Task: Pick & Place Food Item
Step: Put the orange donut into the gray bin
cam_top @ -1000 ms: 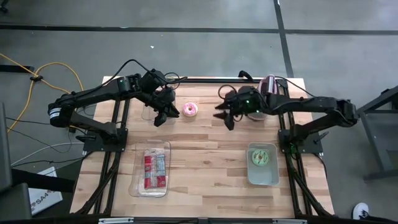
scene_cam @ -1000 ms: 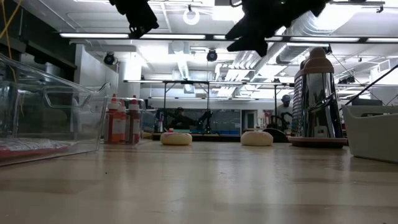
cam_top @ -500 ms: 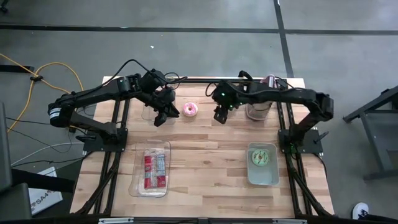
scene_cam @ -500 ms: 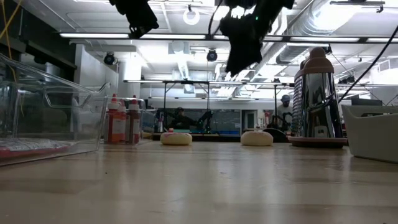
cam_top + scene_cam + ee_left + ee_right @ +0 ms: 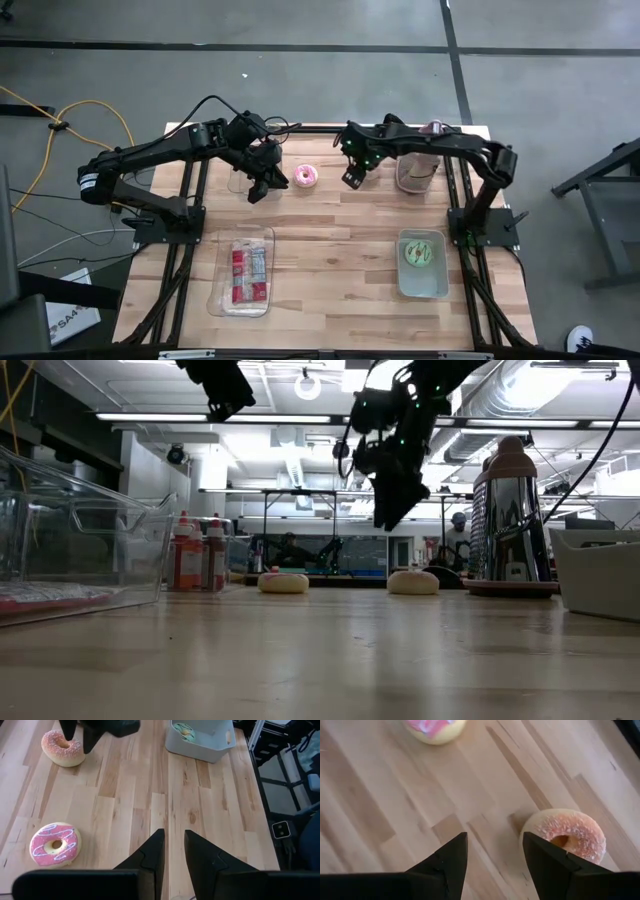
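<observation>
Approach step: my right tool point(image 5: 492, 852) hangs open and empty near the sugared donut point(image 5: 563, 836). Next: centre over it, descend, close. Left tool point(image 5: 173, 851) waits, narrow, empty.

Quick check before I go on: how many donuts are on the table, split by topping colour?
Pink-iced donut: 1
Sugar-coated donut: 1
Green-iced donut, in the grey bin: 1
Total: 3

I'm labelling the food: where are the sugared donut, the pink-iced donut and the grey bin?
sugared donut point(image 5: 563, 836): right wrist view, sugared top.
pink-iced donut point(image 5: 53, 844): left wrist view, icing.
grey bin point(image 5: 403, 284): high view, left rim.
</observation>
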`<act>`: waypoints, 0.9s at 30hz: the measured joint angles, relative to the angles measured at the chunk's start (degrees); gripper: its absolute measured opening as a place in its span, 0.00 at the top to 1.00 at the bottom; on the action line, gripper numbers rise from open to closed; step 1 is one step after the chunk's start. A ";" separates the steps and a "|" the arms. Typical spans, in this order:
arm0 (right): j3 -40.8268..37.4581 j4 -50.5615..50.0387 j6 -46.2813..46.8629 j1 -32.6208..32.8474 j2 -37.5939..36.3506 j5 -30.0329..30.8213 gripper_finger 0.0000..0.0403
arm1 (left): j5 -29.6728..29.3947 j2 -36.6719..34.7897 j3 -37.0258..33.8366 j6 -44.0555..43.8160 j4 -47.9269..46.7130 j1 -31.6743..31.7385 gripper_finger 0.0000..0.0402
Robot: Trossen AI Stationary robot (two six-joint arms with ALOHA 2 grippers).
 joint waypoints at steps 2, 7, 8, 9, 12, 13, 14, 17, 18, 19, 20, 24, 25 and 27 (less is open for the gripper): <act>0.00 -0.40 0.32 -0.48 0.91 0.04 0.55 | 0.00 0.00 0.00 0.03 0.00 0.00 0.83; 0.00 -2.97 1.14 -1.34 1.89 2.34 0.55 | 0.00 0.00 0.00 -0.29 0.00 0.00 0.83; 0.00 -3.52 1.16 -1.51 2.02 3.62 0.55 | 0.00 0.00 0.00 -0.08 0.00 0.00 0.83; 0.00 -3.63 1.16 -1.52 2.38 5.10 0.55 | 0.00 0.01 0.00 0.03 0.00 0.02 0.83; 0.00 -3.69 1.18 -1.26 2.57 7.65 0.55 | 0.00 0.00 0.00 -0.01 0.00 0.01 0.83; 0.00 -3.76 1.17 -1.26 2.59 8.01 0.55 | 0.00 0.00 0.00 0.04 0.01 0.00 0.83; 0.00 -3.73 1.17 -1.26 2.57 8.21 0.55 | 0.02 0.00 0.00 0.03 0.02 0.01 0.83; 0.00 -3.57 1.16 -1.15 3.23 8.34 0.55 | 0.01 0.00 0.00 -0.28 0.01 0.01 0.83; 0.00 -3.67 1.17 -1.15 3.55 8.31 0.55 | 0.00 0.00 0.00 -0.27 0.00 0.01 0.83; 0.00 -3.93 1.21 -1.15 3.85 8.06 0.55 | 0.00 0.00 0.00 -0.12 0.00 0.02 0.83; 0.00 -4.18 1.26 -1.16 4.28 7.76 0.55 | 0.00 0.02 0.00 0.03 0.00 0.00 0.83; 0.00 -4.16 1.36 -1.22 6.19 7.58 0.55 | 0.01 0.00 0.00 -0.12 0.00 0.01 0.83; 0.00 -4.04 1.36 -1.21 6.68 7.66 0.55 | 0.01 0.01 0.00 -0.13 0.01 0.01 0.83; 0.00 -3.81 1.38 -1.21 7.08 7.72 0.55 | 0.00 0.02 0.00 -0.13 0.00 0.02 0.83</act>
